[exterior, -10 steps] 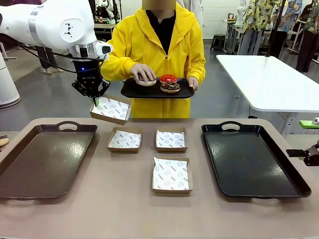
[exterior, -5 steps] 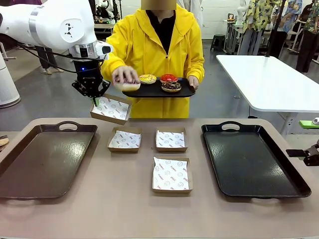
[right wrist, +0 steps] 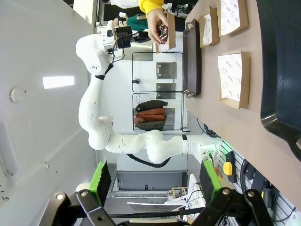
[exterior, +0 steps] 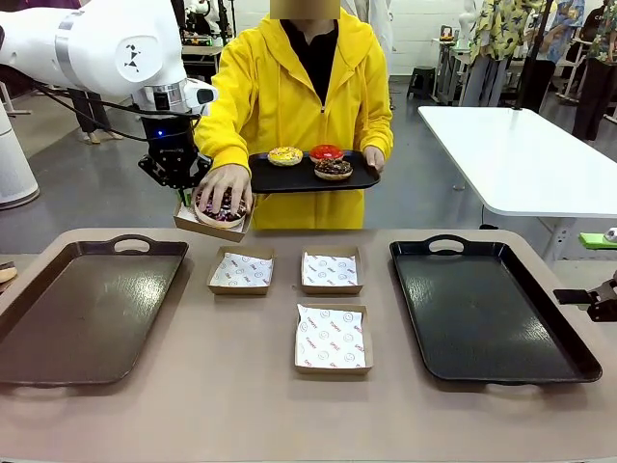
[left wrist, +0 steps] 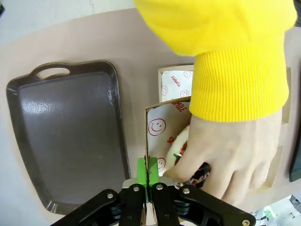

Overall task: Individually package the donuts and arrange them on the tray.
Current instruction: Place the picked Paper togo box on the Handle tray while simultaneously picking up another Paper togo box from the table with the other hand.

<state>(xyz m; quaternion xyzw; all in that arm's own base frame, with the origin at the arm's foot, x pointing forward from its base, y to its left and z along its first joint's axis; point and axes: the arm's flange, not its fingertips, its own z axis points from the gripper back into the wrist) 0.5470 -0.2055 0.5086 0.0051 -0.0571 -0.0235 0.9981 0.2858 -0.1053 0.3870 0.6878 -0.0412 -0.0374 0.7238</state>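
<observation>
**Front view.** Your left fingers [exterior: 183, 196] are pinched shut on one wall of a paper-lined box [exterior: 210, 230], holding it up above the far edge of the counter [exterior: 289, 415]. The person's hand [exterior: 226, 183] is setting the sprinkled donut [exterior: 220, 208] into that box. The yellow donut [exterior: 285, 155], red donut [exterior: 326, 151] and dark donut [exterior: 334, 169] sit on the serving tray [exterior: 265, 178] in the person's other hand. Your job right now is to be a steady shelf. Hold the box level and resist the downward push. A grip on a single wall will likely let the box sag or twist once it is loaded, so wait for the hand to clear before you move.

**Left wrist view.** The green pads of the left fingers [left wrist: 147, 167] meet hard on the cardboard edge, and the hand [left wrist: 230, 155] covers most of the donut [left wrist: 181, 140]. The brown tray [left wrist: 70, 141] lies beside the box and below it. That looks like the shortest trip; lower the box flat, then release.

**Right wrist view.** Your right fingers [right wrist: 155, 178] stand wide open and hold nothing, off the end of the counter beside the black tray [right wrist: 282, 70]. Leave them parked there.
</observation>
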